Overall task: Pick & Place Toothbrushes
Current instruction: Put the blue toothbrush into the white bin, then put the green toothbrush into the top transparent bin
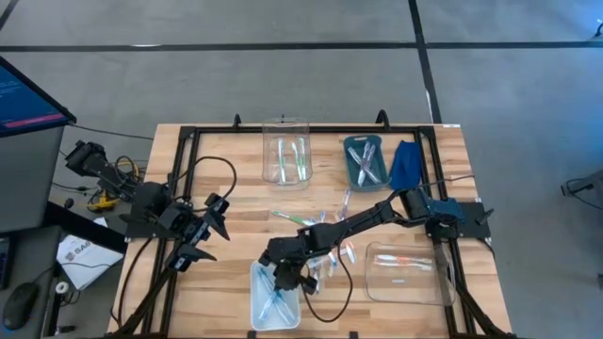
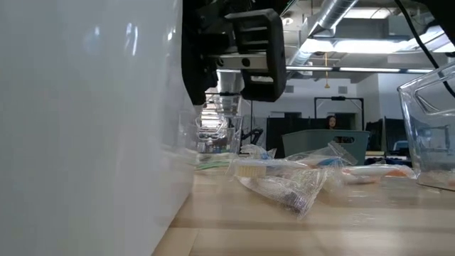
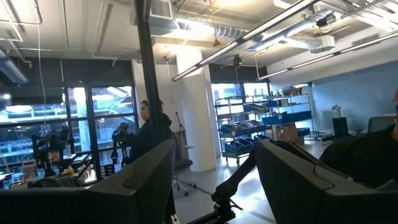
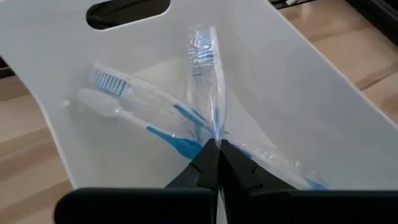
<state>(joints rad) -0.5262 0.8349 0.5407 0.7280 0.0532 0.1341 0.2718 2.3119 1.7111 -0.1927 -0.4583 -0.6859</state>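
My black right pincer (image 4: 217,163) pinches a clear-wrapped toothbrush (image 4: 205,74) with blue-and-white bristles, centre frame; beside it a blue-handled brush (image 4: 140,115) lies in my white bin (image 4: 298,93) on the pale wooden bench (image 4: 25,155).

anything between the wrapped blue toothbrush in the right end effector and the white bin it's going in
Nothing visible does. The right end effector is shut on the wrapped blue toothbrush directly over the white bin, where another blue toothbrush already lies.
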